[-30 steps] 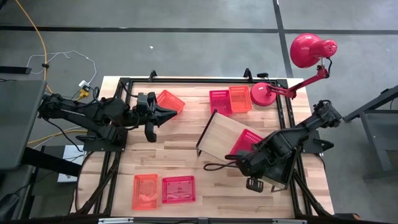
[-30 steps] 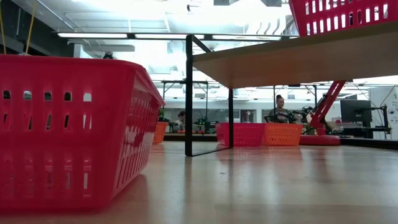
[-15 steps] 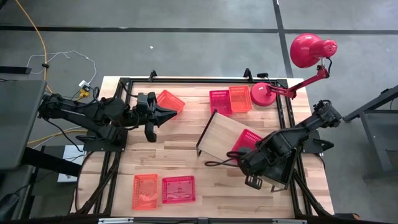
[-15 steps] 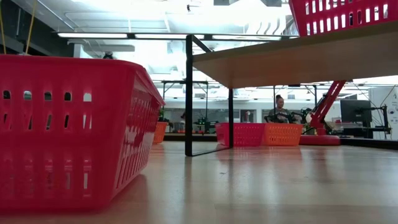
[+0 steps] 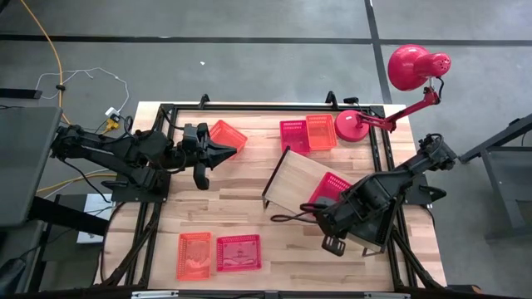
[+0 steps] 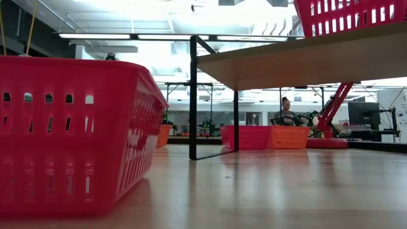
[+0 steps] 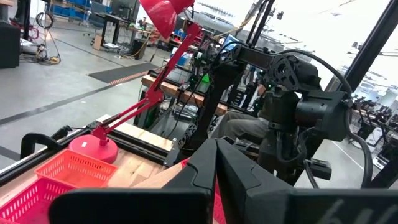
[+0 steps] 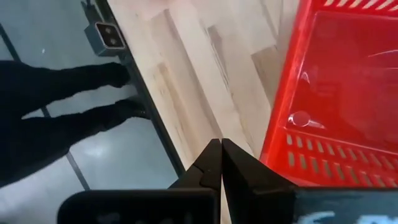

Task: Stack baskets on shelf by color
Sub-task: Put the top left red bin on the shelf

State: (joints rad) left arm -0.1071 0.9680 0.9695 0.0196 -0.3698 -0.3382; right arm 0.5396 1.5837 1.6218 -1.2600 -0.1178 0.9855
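Observation:
The shelf (image 5: 297,177) is a pale board raised on a black bracket (image 6: 193,95). One red basket (image 5: 332,188) sits on it, partly under my right arm. A red basket (image 5: 293,135) and an orange basket (image 5: 321,131) stand side by side near the far edge. Another orange basket (image 5: 194,254) and red basket (image 5: 238,252) lie at the near edge. A further orange basket (image 5: 227,134) lies just far of my left gripper (image 5: 233,151), which is shut and hovering. My right gripper (image 5: 331,229) is shut, near of the shelf, and holds nothing (image 8: 221,149).
A red desk lamp (image 5: 359,126) stands at the far right corner with its head (image 5: 416,66) beyond the table. Black frame rails run along the table's sides. Bare wood lies between the shelf and the near baskets. A person (image 6: 286,111) sits far off in the room.
My right arm has shifted slightly toward the table's left, its gripper staying shut. The baskets, the shelf and my left arm have kept still.

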